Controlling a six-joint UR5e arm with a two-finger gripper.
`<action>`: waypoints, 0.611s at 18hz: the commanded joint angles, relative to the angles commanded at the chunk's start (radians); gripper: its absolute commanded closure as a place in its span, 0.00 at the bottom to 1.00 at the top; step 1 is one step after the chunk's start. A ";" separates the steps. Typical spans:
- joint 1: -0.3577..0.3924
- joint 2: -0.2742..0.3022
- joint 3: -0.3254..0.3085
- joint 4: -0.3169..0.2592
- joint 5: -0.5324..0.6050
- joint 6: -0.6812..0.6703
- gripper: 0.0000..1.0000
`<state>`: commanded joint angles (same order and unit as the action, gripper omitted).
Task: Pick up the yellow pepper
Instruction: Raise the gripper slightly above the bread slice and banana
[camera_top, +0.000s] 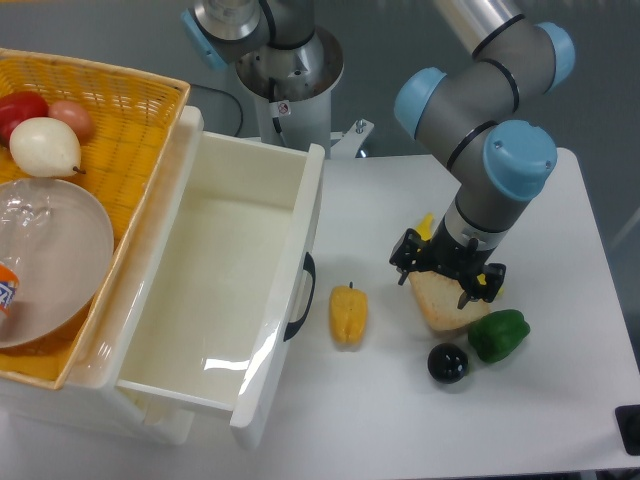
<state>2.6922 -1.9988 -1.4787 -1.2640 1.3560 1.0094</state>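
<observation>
The black two-finger claw (447, 272) hangs from the grey and blue arm over the right half of the white counter (580, 400), pointing down above a pale wedge of bread (445, 302); its fingers look spread and nothing sits between them, though from this angle I cannot tell exactly how wide they stand. A slim yellow banana (427, 226) peeks out behind the claw, a glossy green bell pepper (499, 335) lies just beside the bread toward the right edge, and a small shiny black ball (448, 362) rests near the front of both. The small blocky yellow-orange pepper (348, 313) lies apart from that cluster, nearer the middle of the counter, just beside the dark handle of the open white drawer (215, 290) on the left. It rests on its side, its short dark stem pointing toward the back edge, with lengthwise grooves along a waxy skin. By my reading, the pickup has barely begun: the pepper is untouched, and the claw must travel leftward, descend, close on it and lift.
</observation>
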 joint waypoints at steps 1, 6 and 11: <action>0.000 -0.003 -0.002 0.002 0.000 0.002 0.00; -0.006 -0.024 0.021 0.006 -0.041 0.017 0.00; -0.005 -0.041 0.012 0.029 -0.054 0.018 0.00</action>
<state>2.6875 -2.0402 -1.4664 -1.2349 1.3024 1.0278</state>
